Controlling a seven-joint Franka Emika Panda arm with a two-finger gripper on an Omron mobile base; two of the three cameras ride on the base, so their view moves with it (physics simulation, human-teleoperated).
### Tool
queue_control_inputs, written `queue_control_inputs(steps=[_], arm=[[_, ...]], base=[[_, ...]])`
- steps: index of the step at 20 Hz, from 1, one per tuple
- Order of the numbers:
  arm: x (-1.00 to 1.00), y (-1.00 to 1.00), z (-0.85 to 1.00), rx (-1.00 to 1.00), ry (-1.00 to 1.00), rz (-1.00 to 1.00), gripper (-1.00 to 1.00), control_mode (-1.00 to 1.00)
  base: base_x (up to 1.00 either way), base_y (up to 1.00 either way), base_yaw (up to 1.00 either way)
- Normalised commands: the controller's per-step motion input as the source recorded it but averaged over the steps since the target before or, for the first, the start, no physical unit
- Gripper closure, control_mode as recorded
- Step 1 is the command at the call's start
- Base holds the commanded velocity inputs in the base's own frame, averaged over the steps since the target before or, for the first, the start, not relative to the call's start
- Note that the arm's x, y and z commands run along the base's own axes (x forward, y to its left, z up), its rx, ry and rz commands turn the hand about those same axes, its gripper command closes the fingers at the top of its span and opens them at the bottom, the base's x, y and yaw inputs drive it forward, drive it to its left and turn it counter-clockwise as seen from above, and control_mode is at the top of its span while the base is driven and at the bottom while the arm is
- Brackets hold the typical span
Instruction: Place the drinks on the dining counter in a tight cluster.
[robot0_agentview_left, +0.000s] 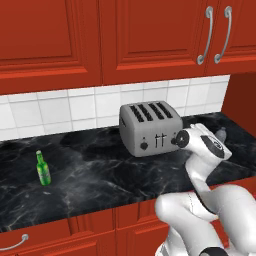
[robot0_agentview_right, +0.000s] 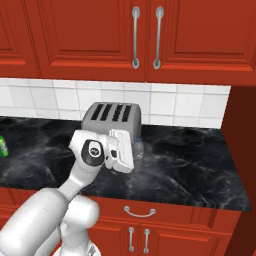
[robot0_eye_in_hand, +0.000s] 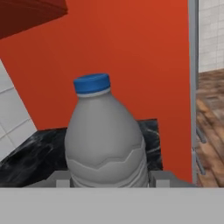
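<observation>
The clear bottle (robot0_eye_in_hand: 105, 144) with the blue cap (robot0_eye_in_hand: 92, 84) stands upright on the black marble-veined counter (robot0_agentview_right: 200, 165), just to the right of the toaster (robot0_agentview_right: 111, 119) and well short of the red side wall (robot0_eye_in_hand: 144, 65) at the counter's right end. In the hand view it stands very close, directly in front of the camera, between the two grey fingers (robot0_eye_in_hand: 161, 178) of the gripper (robot0_eye_in_hand: 109, 180). One finger is at each side of the bottle's lower body. The fingers look close against the bottle, but I cannot tell if they already press it or only stand beside it. The bottle's base is hidden at the bottom of this view.

In the right base view, a small part of the same bottle shows past the white hand, beside the lower right corner of the toaster. In the left base view, its top shows behind the wrist, at the right part of the counter.

The slim green bottle (robot0_agentview_left: 43, 169) stands upright on the same counter, well apart to the left of the toaster, near the front edge. The silver toaster has four slots and sits against the white tiles (robot0_agentview_left: 90, 107). Red wall cabinets (robot0_agentview_right: 100, 35) with silver handles hang above.
</observation>
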Motion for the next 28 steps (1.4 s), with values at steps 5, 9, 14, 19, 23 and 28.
queue_control_inputs(steps=[5, 9, 14, 19, 23, 28], arm=[[-0.31, 0.22, 0.35, 0.00, 0.00, 0.00, 1.00, -1.00], [-0.34, 0.18, 0.34, 0.00, 0.00, 0.00, 1.00, -1.00], [-0.33, 0.15, 0.32, 0.00, 0.00, 0.00, 1.00, -1.00], [-0.32, 0.13, 0.31, 0.00, 0.00, 0.00, 1.00, -1.00], [-0.35, 0.13, 0.31, 0.00, 0.00, 0.00, 1.00, -1.00], [-0.30, 0.23, 0.22, -0.06, 0.00, 0.01, 1.00, -1.00]], base=[[0.00, 0.00, 0.00], [0.00, 0.00, 0.00], [0.00, 0.00, 0.00], [0.00, 0.00, 0.00], [0.00, 0.00, 0.00], [0.00, 0.00, 0.00]])
